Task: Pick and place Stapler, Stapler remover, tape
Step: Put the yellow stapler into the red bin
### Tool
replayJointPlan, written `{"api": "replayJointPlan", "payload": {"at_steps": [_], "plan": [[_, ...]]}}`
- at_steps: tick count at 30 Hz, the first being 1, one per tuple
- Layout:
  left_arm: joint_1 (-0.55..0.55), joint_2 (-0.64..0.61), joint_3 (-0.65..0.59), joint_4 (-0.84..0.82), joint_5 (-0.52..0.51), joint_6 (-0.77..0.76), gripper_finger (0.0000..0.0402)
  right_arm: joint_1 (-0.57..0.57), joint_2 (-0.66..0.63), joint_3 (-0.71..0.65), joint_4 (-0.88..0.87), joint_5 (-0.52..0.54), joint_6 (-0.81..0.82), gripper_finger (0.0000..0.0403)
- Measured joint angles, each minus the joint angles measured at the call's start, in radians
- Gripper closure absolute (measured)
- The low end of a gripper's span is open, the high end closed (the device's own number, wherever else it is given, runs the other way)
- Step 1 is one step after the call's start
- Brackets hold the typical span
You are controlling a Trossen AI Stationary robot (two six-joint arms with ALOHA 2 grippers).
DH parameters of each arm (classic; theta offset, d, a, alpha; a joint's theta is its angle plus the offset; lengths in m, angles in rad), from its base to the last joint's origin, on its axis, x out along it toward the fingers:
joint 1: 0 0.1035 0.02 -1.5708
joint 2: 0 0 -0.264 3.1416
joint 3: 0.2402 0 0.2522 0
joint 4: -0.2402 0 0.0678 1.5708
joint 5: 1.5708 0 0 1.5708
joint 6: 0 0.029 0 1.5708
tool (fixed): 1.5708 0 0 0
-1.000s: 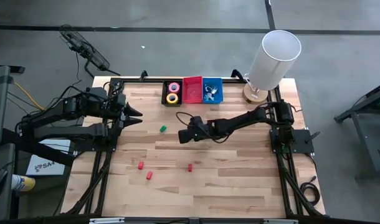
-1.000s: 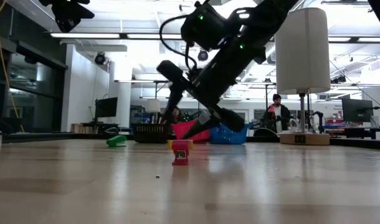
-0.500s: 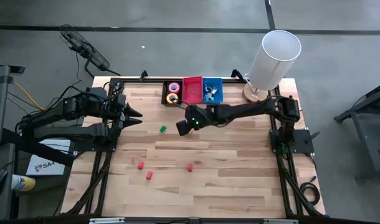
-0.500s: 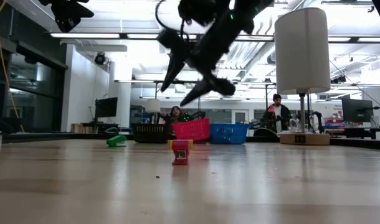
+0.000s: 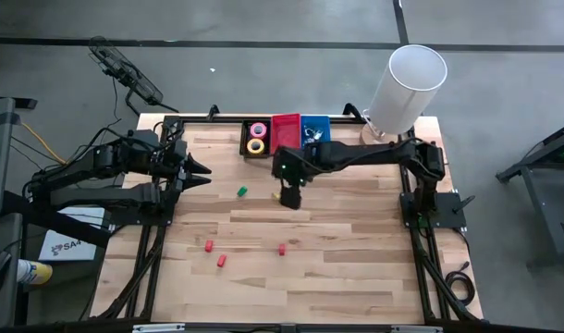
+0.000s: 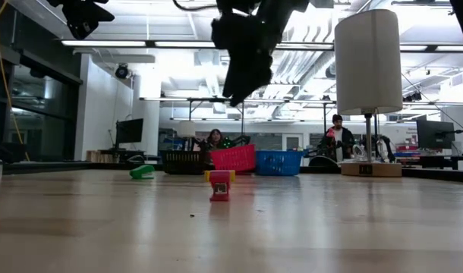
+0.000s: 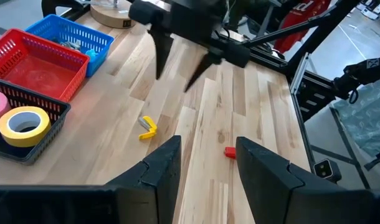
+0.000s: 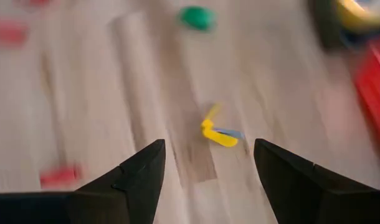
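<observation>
Two tape rolls (image 5: 257, 137) lie in the black basket (image 5: 245, 146). A yellow item (image 8: 218, 134), probably a stapler remover, lies beneath the right gripper (image 5: 289, 196), whose jaws are wide and empty. The left gripper (image 5: 201, 173) waits, half-open, empty.

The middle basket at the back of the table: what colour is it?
Red. The middle basket shows best in the left wrist view, between the black and blue ones.
</observation>
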Motion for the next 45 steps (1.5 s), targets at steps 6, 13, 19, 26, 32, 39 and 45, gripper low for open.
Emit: {"api": "replayJointPlan", "payload": {"at_steps": [6,13,19,26,32,39,45], "plan": [[0.0,0.0,0.0,0.0,0.0,0.0,0.025,0.019,0.0,-0.04,0.011,0.003,-0.442,0.0167],[0.0,0.0,0.0,-0.001,-0.001,-0.012,0.025,0.02,0.003,-0.149,0.097,-0.041,-0.573,0.0167],[0.0,0.0,0.0,-0.002,-0.006,-0.019,0.025,0.017,0.071,-0.112,0.102,-0.05,-0.581,0.0167],[0.0,0.0,0.0,-0.002,-0.017,-0.019,0.025,0.005,0.19,-0.001,0.043,-0.044,-0.64,0.0167],[0.0,0.0,0.0,-0.003,-0.03,-0.031,0.025,-0.024,0.261,0.077,-0.012,-0.029,-0.717,0.0167],[0.0,0.0,0.0,-0.004,-0.033,-0.053,0.025,-0.039,0.319,0.095,-0.04,-0.046,-0.813,0.0167],[0.0,0.0,0.0,-0.004,-0.033,-0.057,0.025,-0.04,0.331,0.083,-0.039,-0.054,-0.835,0.0167]]}}
